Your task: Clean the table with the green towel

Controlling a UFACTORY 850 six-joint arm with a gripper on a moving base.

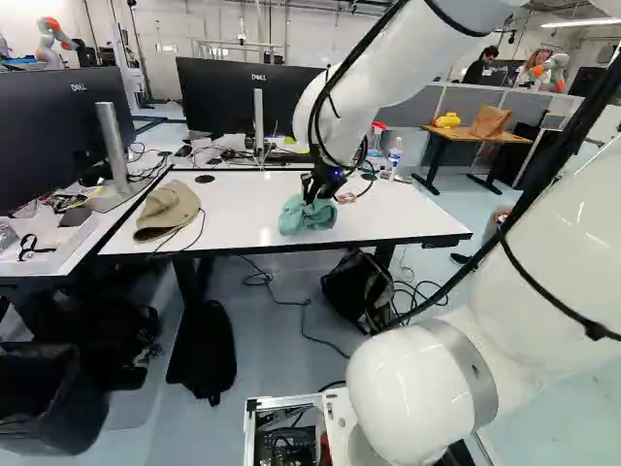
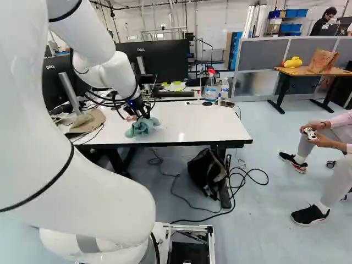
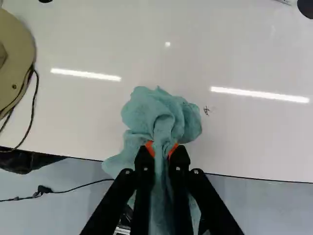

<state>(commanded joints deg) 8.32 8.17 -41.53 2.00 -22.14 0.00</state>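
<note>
Gripper (image 1: 316, 188): you have one, its two fingers drawn close together, both orange pads (image 3: 149, 148) pressing a fold of cloth from opposite sides.
Waste bin (image 1: 49, 403): one, black, on the floor at the left of the left base view.
Monitors: two, dark; one (image 1: 58, 131) at the left of your left base view, the other (image 1: 243, 92) behind the white table.
Hat (image 1: 167, 209): one, tan, brimmed, with a dark cord, on the left part of the tabletop.
Table (image 1: 252, 189): one white top under your towel, with two round black discs, one (image 1: 205, 179) behind the hat, one (image 1: 369, 177) near the bottles.
Green towel (image 3: 161, 115): one, bunched, held by you at a fold; it rests on the table near the edge facing your base, right of the hat and apart from it.
Dark mark (image 3: 206, 110): one small one you can see on the tabletop, just beside the towel.
Backpack (image 2: 208, 170): one, black, on the floor below the table's right part.
Bottles: two, side by side at the table's far right; a spray bottle (image 2: 210, 87) with a red head, then a clear bottle (image 2: 225, 88).
</note>
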